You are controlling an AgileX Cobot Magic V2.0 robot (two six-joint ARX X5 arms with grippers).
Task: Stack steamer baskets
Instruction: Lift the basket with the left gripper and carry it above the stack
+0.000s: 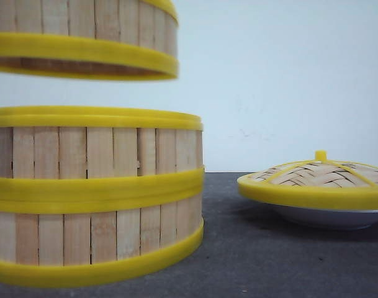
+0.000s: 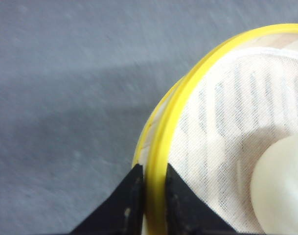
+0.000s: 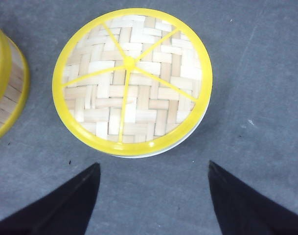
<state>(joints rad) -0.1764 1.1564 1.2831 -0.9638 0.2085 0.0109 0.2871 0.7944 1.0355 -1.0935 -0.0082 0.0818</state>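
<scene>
Two steamer baskets (image 1: 95, 192) stand stacked on the table at the front left, pale slats between yellow rims. A third steamer basket (image 1: 83, 37) hangs in the air just above the stack, apart from it. In the left wrist view my left gripper (image 2: 152, 176) is shut on this basket's yellow rim (image 2: 168, 117), one finger inside and one outside; a white cloth liner and a pale round bun (image 2: 281, 186) lie inside. My right gripper (image 3: 153, 169) stands open over bare table, close to the lid, holding nothing.
A domed woven lid (image 1: 316, 177) with yellow rim and knob rests on a white shallow dish (image 1: 328, 217) at the right. In the right wrist view the lid (image 3: 131, 81) fills the middle and the basket stack's edge (image 3: 7, 83) shows beside it. Dark grey table all round.
</scene>
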